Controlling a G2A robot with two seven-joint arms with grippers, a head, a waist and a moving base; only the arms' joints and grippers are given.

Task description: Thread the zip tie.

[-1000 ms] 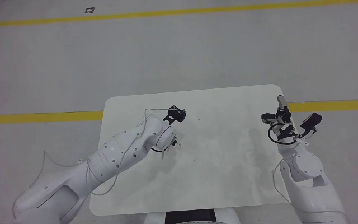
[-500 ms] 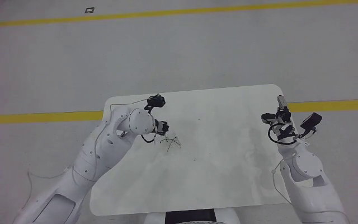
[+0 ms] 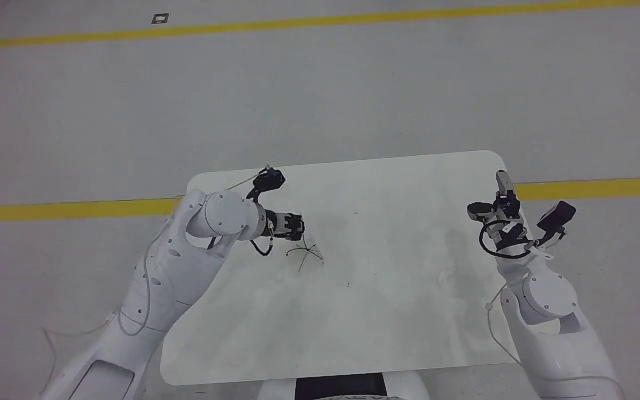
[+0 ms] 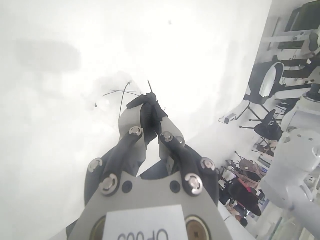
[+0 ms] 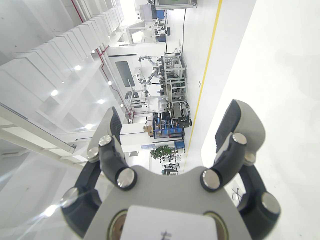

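Note:
My left gripper (image 3: 297,225) hovers low over the left part of the white table (image 3: 410,300), its fingers (image 4: 150,108) pressed together. A thin black zip tie (image 4: 149,86) sticks out past the tips, so the gripper is shut on it. Just beyond the tips, a few more thin black zip ties (image 4: 122,93) lie crossed on the table (image 3: 305,251). My right gripper (image 5: 172,123) is held up at the table's right edge (image 3: 492,197), open with nothing between its fingers and pointing away into the room.
The table's rounded right edge (image 3: 505,170) runs close under the right arm. A small dark speck (image 4: 169,22) marks the tabletop farther out. Beyond the table is grey floor with yellow lines (image 3: 90,209).
The left arm has swung its elbow out to the left and turned its gripper from pointing down over the ties to slanting down beside them. The right arm has kept still.

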